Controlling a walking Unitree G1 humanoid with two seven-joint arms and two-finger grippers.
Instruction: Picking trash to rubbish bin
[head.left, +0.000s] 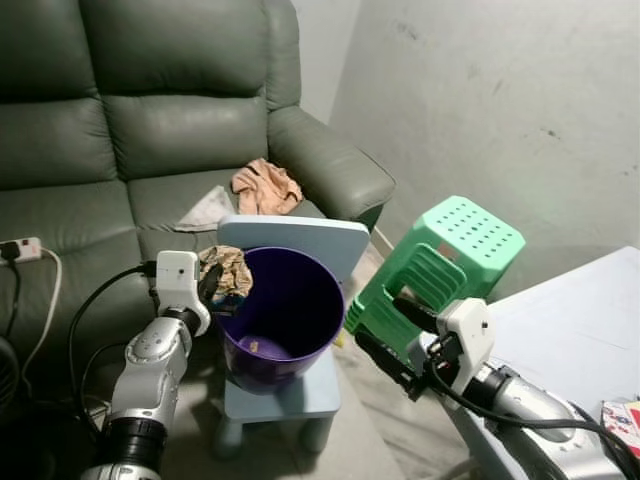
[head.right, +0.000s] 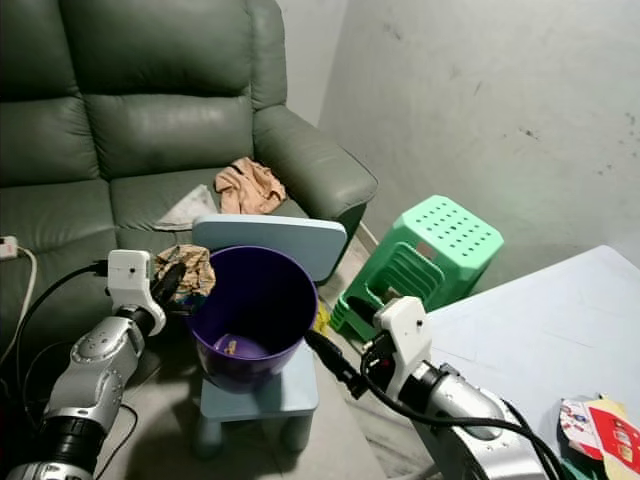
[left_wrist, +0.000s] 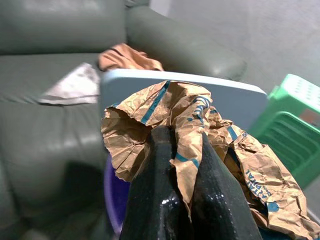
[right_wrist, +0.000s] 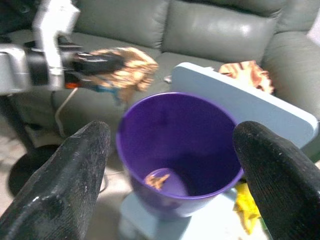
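Note:
A purple rubbish bin (head.left: 300, 290) stands on a small light-blue chair (head.left: 300, 238) in front of the sofa. My left gripper (head.left: 215, 285) is at the bin's left rim, shut on a crumpled brown paper with blue print (head.left: 228, 268). The left wrist view shows the paper (left_wrist: 180, 115) pinched between the black fingers (left_wrist: 160, 170). My right gripper (right_wrist: 170, 132) is open and holds nothing, low on the bin's right side and pointing at it. A small brown scrap (right_wrist: 156, 178) lies at the bottom of the bin.
A green plastic stool (head.left: 440, 265) stands upright to the right of the bin. On the green sofa (head.left: 150, 130) are a peach cloth (head.left: 265, 185) and a grey sheet (head.left: 205, 210). A white table (head.left: 570, 320) is at the right and a power strip (head.left: 20, 248) at the left.

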